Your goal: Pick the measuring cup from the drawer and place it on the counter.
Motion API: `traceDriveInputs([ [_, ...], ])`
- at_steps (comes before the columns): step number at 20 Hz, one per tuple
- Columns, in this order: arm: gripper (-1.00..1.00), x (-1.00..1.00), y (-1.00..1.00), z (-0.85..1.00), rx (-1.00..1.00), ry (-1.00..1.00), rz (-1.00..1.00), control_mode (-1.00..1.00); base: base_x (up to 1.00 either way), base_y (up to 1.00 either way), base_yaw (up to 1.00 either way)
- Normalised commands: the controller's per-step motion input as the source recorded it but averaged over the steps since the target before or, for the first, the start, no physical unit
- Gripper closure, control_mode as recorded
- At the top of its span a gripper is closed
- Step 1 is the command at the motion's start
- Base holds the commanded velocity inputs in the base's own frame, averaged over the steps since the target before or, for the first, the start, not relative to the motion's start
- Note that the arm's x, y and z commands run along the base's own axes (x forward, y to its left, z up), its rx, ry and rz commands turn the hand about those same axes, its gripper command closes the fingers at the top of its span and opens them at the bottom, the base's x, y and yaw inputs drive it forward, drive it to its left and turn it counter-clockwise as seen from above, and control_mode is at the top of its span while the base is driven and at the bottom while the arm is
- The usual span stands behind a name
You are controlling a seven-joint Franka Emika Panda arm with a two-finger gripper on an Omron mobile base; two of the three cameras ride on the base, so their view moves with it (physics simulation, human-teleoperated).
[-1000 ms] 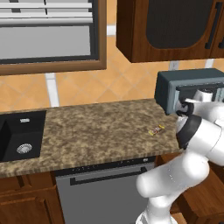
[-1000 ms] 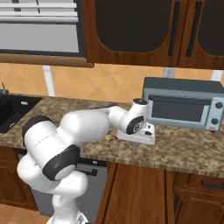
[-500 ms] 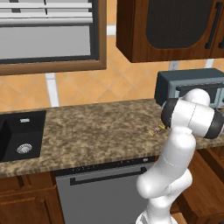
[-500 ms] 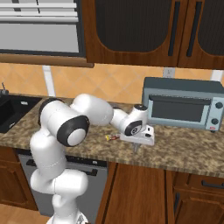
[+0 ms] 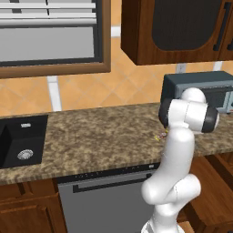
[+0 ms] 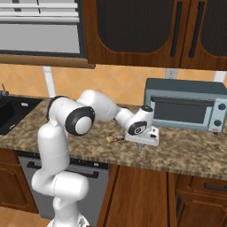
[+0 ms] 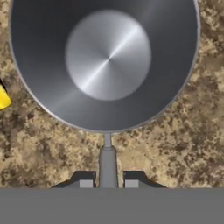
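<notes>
Fingers (image 7: 108, 180): closed on the thin straight handle of the measuring cup, one dark tip on each side of it (seen from the hand view).
Measuring cup (image 7: 105, 61): grey metal bowl, mouth facing the hand camera, round flat bottom shining at its centre; the handle runs from the rim down between the tips. In the right base view it is hidden behind the hand.
Cup position: above the bench (image 7: 183, 140), over its speckled brown-and-tan surface; contact with the surface cannot be told.
Arm: in the right base view it reaches from the lower left across the bench front, the hand (image 6: 142, 133) pointing down near the front edge of the bench (image 6: 190, 153).
Toaster oven (image 6: 185, 105): grey, standing on the bench behind the hand, apart from it.
Yellow packet (image 6: 115, 138): small and flat, lying on the bench just beside the hand (its corner also shows in the hand view (image 7: 3, 97)).
Sink (image 5: 20, 141): black, set into the bench (image 5: 91, 141), well apart from the cup.
Dishwasher front (image 5: 109, 200): grey, black handle, below the bench.
</notes>
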Motion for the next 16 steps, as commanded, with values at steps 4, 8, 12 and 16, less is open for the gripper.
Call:
traceDriveInputs([
  [4,-1.0,0.0,0.0,0.0,0.0,0.0,0.0,-1.0,0.0,0.0,0.0],
  [8,-1.0,0.0,0.0,0.06,0.0,-0.01,0.0,-1.0,0.0,0.0,0.0],
  [12,-1.0,-0.14,0.0,0.7,0.0,-0.08,-0.04,-1.0,0.0,0.0,0.0],
  [16,-1.0,-0.85,0.1,0.85,0.0,-0.18,-0.06,-1.0,0.0,0.0,0.0],
])
